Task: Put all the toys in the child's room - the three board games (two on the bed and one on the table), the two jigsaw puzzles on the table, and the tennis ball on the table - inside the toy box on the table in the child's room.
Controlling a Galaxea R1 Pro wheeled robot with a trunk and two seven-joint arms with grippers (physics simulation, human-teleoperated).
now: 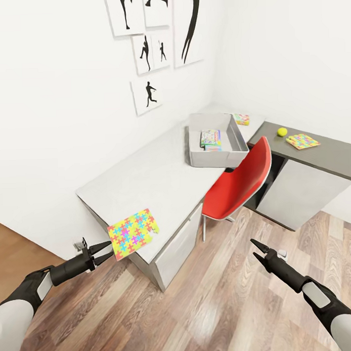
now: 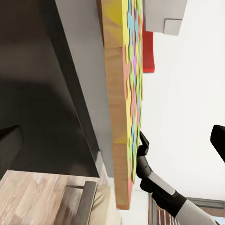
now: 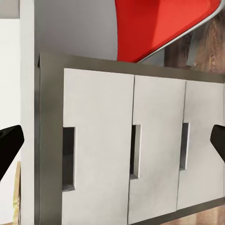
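Note:
A jigsaw puzzle lies on the near corner of the table, overhanging its edge. My left gripper is open with that puzzle's edge between its fingers. The toy box stands farther back on the table with board games inside. Another board game lies behind the box. The tennis ball and a second jigsaw puzzle rest on the lower dark wing. My right gripper hangs open over the floor, holding nothing.
A red chair stands tucked against the table between the drawers and the dark wing. White drawers face my right gripper. Wood-plank floor spreads out in front of the table. Black silhouette pictures hang on the wall.

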